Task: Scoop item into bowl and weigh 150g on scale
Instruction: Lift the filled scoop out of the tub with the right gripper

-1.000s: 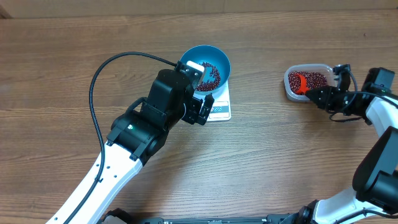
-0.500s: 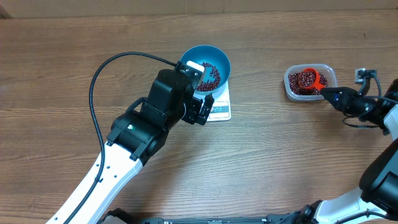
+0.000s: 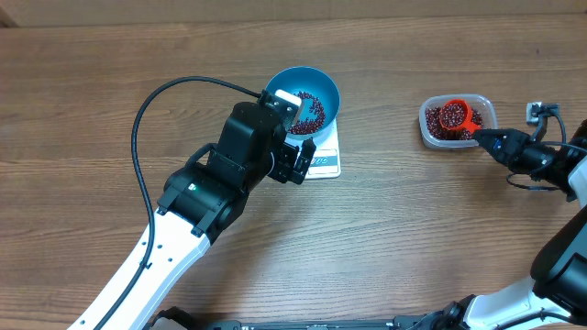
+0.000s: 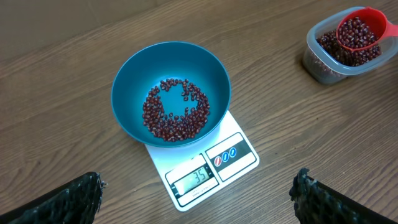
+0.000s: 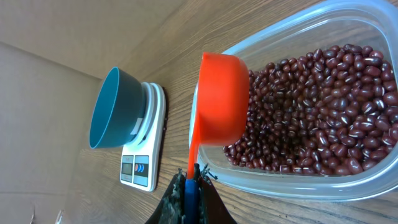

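The blue bowl point(image 4: 127, 81) stands on the white scale point(image 4: 239, 158), whose display shows 35. A thin layer of beans point(image 4: 177, 115) covers part of the bowl's bottom. My left gripper point(image 4: 198, 185) hovers open over the scale's front edge, with nothing between its fingers. At the right, my right gripper point(image 3: 481, 137) is shut on the handle of an orange-red scoop point(image 3: 454, 116). The scoop point(image 4: 360, 30) is full of beans and hangs just over the clear tub point(image 3: 486, 103) of beans point(image 5: 323, 118). In the right wrist view the handle runs into my right gripper point(image 5: 193, 177).
A black cable point(image 3: 147, 119) loops from the left arm over the table's left half. A small white piece point(image 3: 534, 112) of the right arm shows right of the tub. The left arm point(image 3: 211, 183) covers the bowl's near-left side in the overhead view.
The right arm drew back to the right and turned the scoop up out of the beans; the scoop now sits level and full over the tub. The left arm has not moved.
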